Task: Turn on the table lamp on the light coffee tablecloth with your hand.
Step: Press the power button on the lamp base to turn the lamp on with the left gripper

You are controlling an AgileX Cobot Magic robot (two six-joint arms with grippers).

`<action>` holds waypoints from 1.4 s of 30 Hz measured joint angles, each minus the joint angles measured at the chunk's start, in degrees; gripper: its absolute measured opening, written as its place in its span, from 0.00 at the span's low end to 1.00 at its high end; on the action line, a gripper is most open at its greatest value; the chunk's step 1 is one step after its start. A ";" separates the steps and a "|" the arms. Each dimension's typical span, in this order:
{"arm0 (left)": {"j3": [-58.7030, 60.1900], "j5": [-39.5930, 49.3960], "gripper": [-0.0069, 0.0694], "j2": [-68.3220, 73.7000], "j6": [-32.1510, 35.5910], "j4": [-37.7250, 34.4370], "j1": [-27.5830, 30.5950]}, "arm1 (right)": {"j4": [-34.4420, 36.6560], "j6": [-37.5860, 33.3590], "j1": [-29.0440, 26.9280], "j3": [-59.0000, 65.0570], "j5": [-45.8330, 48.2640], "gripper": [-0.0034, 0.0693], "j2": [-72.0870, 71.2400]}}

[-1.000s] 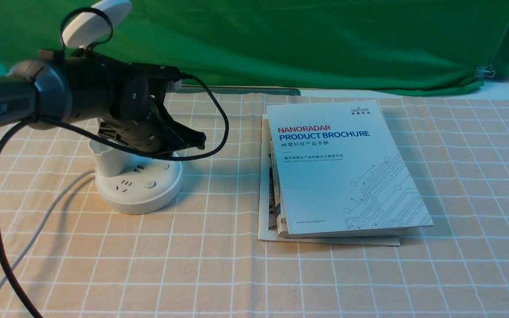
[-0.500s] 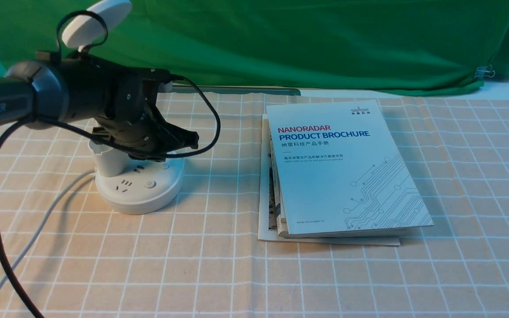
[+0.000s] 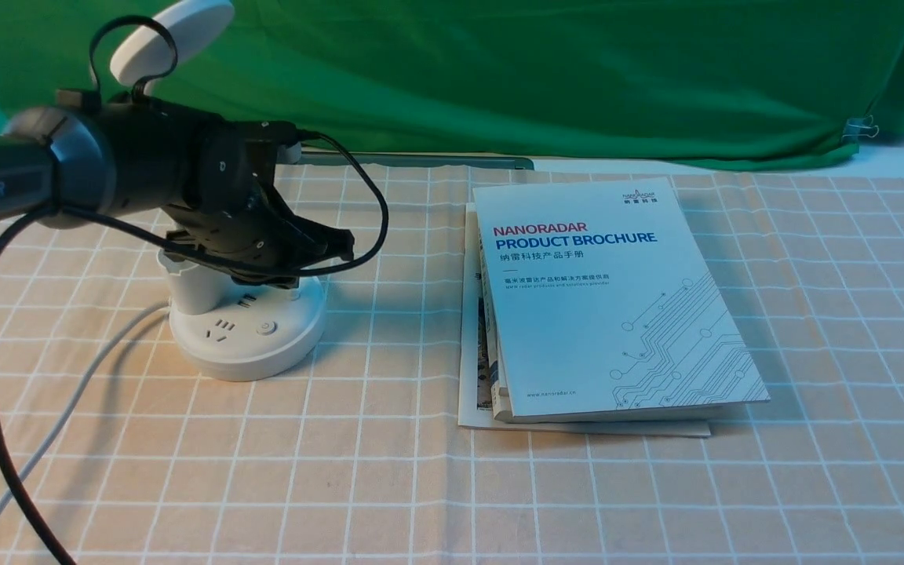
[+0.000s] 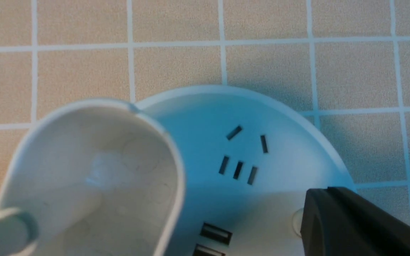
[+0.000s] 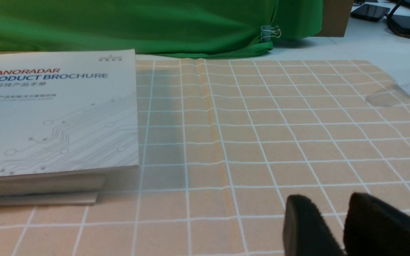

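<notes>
Shifted slightly cupward, black left claw (image 4: 327,193) stands pressed together above white plastic lamp (image 3: 252,357); likely light, stiff: press, no grasp; right claw (image 5: 324,197) spread.

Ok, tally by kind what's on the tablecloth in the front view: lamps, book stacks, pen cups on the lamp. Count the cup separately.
Lamp: 1
Book stack: 1
Pen cup: 1
Total: 3

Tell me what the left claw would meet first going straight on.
The left claw would probably meet the lamp base, near a round button; whether it already touches is unclear.
</notes>
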 joint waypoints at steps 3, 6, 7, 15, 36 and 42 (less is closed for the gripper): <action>0.00 -0.08 0.09 0.90 0.00 -0.02 0.00 | 0.00 0.00 0.00 0.00 0.00 0.38 0.00; -0.11 -0.29 0.09 1.08 0.00 0.03 0.00 | 0.00 0.00 0.00 0.00 -0.06 0.38 0.00; -0.11 -0.29 0.09 1.08 0.00 0.03 0.00 | 0.00 0.00 0.00 0.00 -0.06 0.38 0.00; -0.11 -0.11 0.09 1.08 0.00 0.03 0.00 | 0.00 0.06 0.00 0.00 -0.06 0.38 0.00; 6.58 -0.72 0.09 -10.29 10.21 -13.18 -0.23 | 0.00 0.01 0.00 0.00 0.01 0.38 0.00; 17.35 0.12 0.09 -23.51 24.98 -32.04 -4.08 | 0.00 0.01 0.00 0.00 0.01 0.38 0.00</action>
